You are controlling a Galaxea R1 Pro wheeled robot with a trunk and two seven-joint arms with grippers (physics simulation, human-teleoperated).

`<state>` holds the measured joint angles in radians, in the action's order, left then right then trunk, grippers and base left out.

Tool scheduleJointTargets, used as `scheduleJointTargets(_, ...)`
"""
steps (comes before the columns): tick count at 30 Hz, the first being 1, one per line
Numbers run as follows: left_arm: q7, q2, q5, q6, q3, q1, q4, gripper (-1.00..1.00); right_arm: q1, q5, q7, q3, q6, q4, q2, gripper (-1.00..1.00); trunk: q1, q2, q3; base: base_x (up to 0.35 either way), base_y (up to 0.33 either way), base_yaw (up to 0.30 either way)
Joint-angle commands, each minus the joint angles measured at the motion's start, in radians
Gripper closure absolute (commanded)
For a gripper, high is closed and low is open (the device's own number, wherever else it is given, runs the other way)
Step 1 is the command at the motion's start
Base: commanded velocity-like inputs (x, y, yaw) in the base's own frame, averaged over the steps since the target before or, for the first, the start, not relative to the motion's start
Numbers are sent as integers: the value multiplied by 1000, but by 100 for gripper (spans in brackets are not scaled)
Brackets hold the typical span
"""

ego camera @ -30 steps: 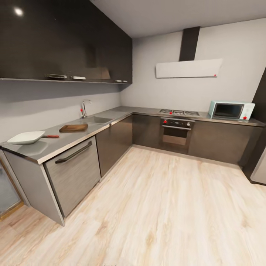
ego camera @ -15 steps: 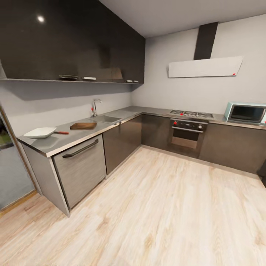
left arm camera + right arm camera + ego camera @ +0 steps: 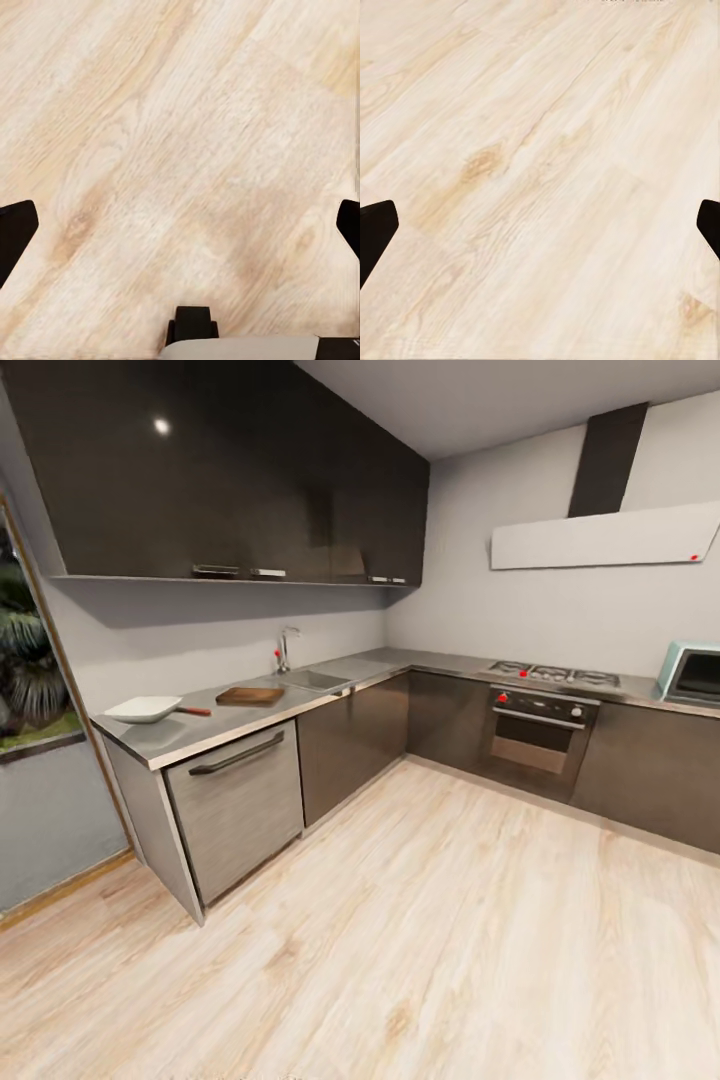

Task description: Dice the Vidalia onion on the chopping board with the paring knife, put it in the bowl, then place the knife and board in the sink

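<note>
The whole head view has slid across the kitchen over the last second: the window has come in at one edge and the microwave [image 3: 692,672] is now half cut off, while the bowl [image 3: 143,708], paring knife [image 3: 193,711] and chopping board [image 3: 250,696] sit nearer the middle. That is the camera turning with the robot, not the things moving, so I judge it is still lining up with the table [image 3: 200,732] and no handling has begun.

The left gripper [image 3: 180,229] has its jaws spread wide, dark tips at opposite edges over bare wooden floor [image 3: 187,135]; the right gripper [image 3: 540,225] is the same, holding nothing.

Every task thing lies well apart from both sets of jaws, up on the table beyond the floor they face. The sink [image 3: 315,680] lies just past the board, under the tap [image 3: 286,647] (the onion cannot be made out at this range).
</note>
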<state>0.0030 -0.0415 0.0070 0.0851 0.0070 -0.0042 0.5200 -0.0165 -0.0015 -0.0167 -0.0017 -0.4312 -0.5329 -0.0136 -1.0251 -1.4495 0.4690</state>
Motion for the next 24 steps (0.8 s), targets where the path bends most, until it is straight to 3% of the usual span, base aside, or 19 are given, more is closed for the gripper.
scheduleJointTargets(1, 0, 0, 1, 2, 1, 0, 0, -100, 0, 0, -2, 0, -3, 1, 0, -100, 0, -1, 1, 0, -319, 248)
scheduleJointTargets(24, 0, 0, 1, 2, 1, 0, 0, -100, 0, 0, -2, 0, -3, 1, 0, -100, 0, -1, 1, 1, -319, 248)
